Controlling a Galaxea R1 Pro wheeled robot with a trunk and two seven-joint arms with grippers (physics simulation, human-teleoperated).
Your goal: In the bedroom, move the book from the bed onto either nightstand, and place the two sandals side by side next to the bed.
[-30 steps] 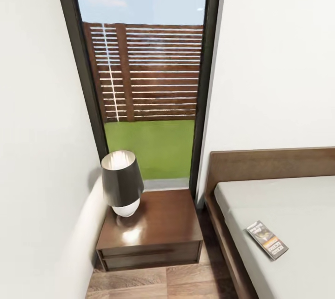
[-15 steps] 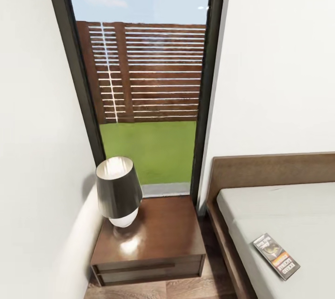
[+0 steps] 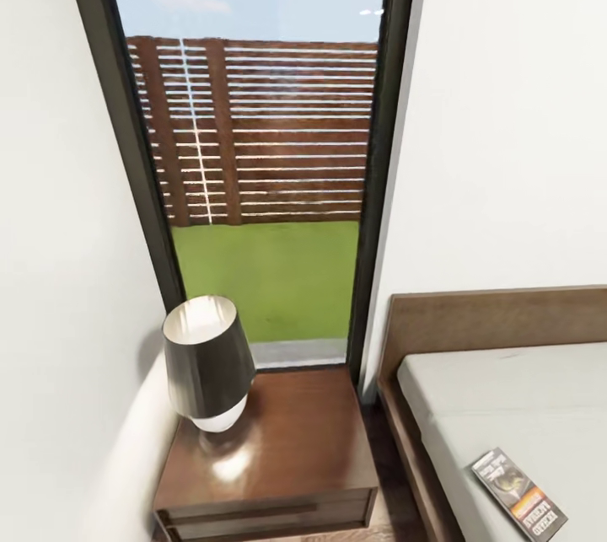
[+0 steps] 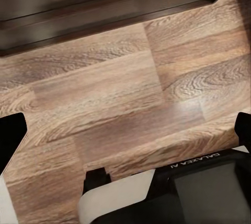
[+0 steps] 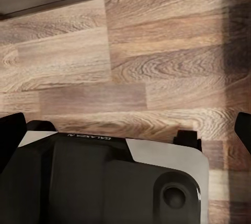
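Observation:
The book, a thin dark paperback with an orange band, lies flat on the pale mattress of the bed near its left edge, at the lower right of the head view. The dark brown nightstand stands left of the bed, under the window. Over the plank floor, my left gripper is open with nothing between its black fingertips. My right gripper is likewise open and empty above the floor. The sandals are out of view.
A lamp with a dark shade stands on the nightstand's left half. A white wall is close on the left. The tall dark-framed window shows a slatted fence and grass. My own base shows under the left gripper.
The whole head picture has shifted: nightstand, lamp, bed and book sit lower and look larger, so the camera has moved closer. The things themselves have not moved.

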